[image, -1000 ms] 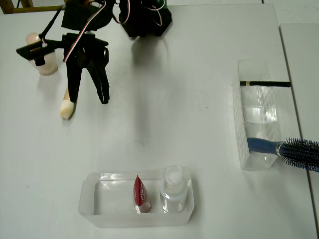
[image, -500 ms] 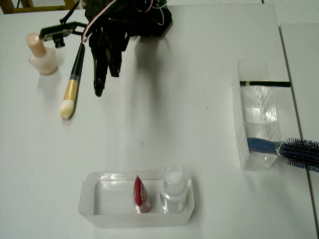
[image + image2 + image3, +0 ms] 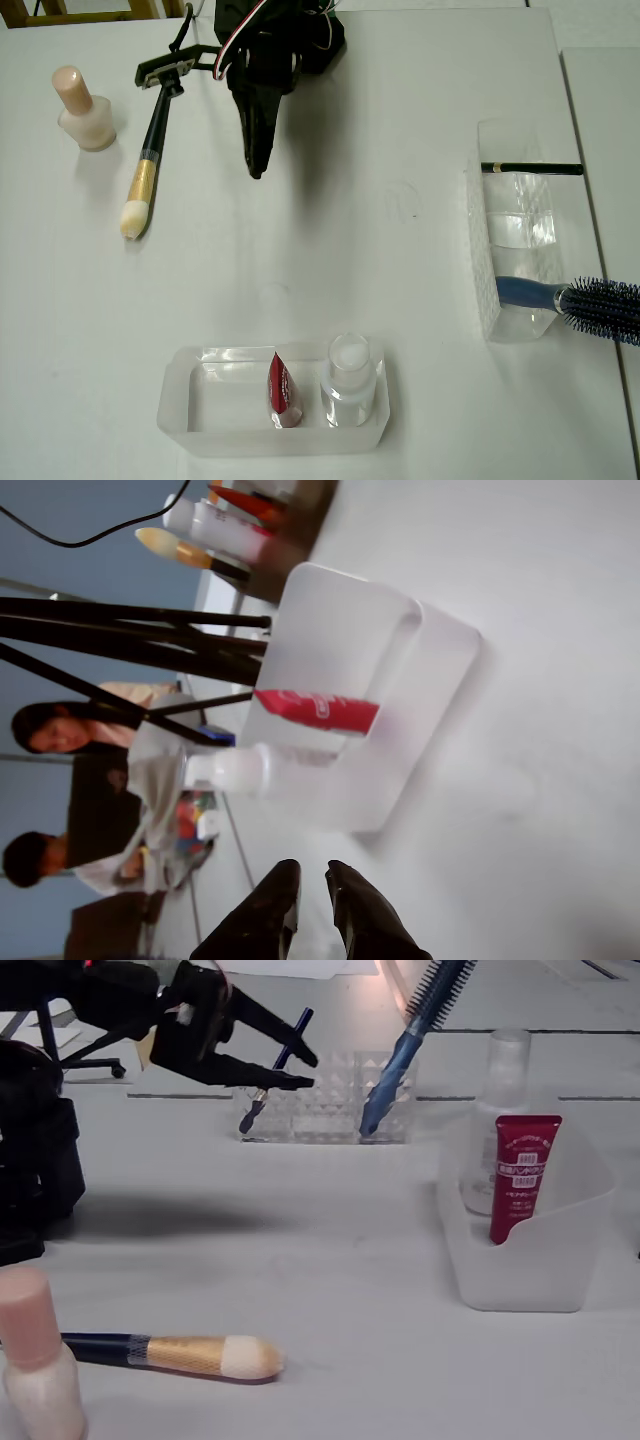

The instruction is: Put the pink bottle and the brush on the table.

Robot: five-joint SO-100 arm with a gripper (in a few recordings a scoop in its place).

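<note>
The pink bottle [image 3: 85,115] stands upright on the white table [image 3: 350,250] at the far left, and looms at the near left corner in the fixed view [image 3: 35,1370]. Just right of it the brush [image 3: 145,175] lies flat on the table with its cream tip toward the front [image 3: 170,1353]. My gripper [image 3: 257,170] hangs above the table to the right of the brush, well apart from it. Its fingers are together with nothing between them [image 3: 308,875], and it points toward the far organiser in the fixed view [image 3: 308,1070].
A clear tray [image 3: 180,400] at the front holds a red tube [image 3: 283,390] and a clear bottle [image 3: 349,375]. At the right, a clear organiser [image 3: 520,240] holds a black pencil [image 3: 530,168] and a blue hairbrush [image 3: 590,305]. The arm's base [image 3: 290,40] stands at the back.
The gripper has swung right, away from the brush and bottle, and its fingers have closed from wide open. The brush and bottle lie uncovered and unmoved.
</note>
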